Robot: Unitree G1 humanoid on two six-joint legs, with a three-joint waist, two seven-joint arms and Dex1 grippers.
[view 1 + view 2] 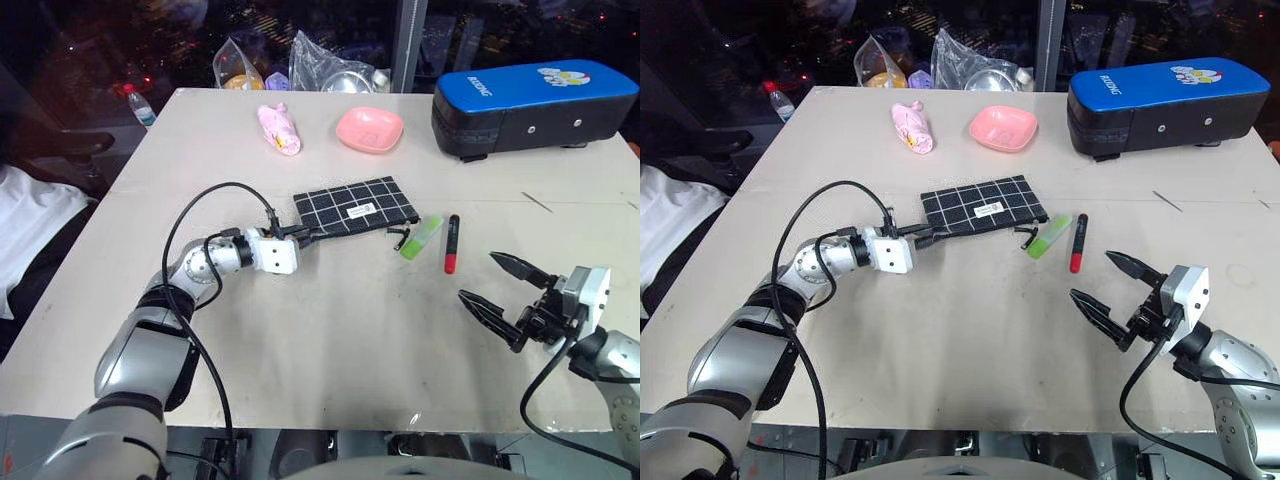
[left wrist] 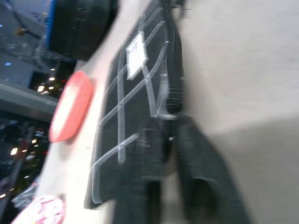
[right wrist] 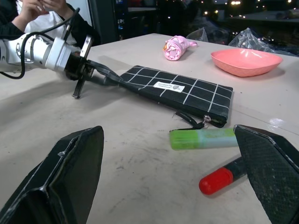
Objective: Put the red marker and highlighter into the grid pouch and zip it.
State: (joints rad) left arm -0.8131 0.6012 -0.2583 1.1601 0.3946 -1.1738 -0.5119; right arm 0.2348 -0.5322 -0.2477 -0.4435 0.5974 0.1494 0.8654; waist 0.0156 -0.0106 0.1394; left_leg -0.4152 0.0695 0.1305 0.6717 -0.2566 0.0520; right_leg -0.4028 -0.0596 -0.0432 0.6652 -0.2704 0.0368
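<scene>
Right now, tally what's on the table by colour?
Pink: 2, bowl, bundle
Black: 1, grid pouch
Green: 1, highlighter
Red: 1, red marker
Blue-black: 1, case
Total: 6

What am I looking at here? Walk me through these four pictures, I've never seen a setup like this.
This is a humanoid robot with two arms, standing at a table. Two pictures come from cameras in its head, looking down over the arms. The other two come from a camera on each wrist, looking along that arm's two black fingers.

On the table lie a black grid pouch, a green highlighter and a red marker beside it. Farther back are a pink dish, a pink bundle and a big blue-and-black case.

The left gripper is shut on the pouch's end. The right gripper is open and holds nothing.
</scene>
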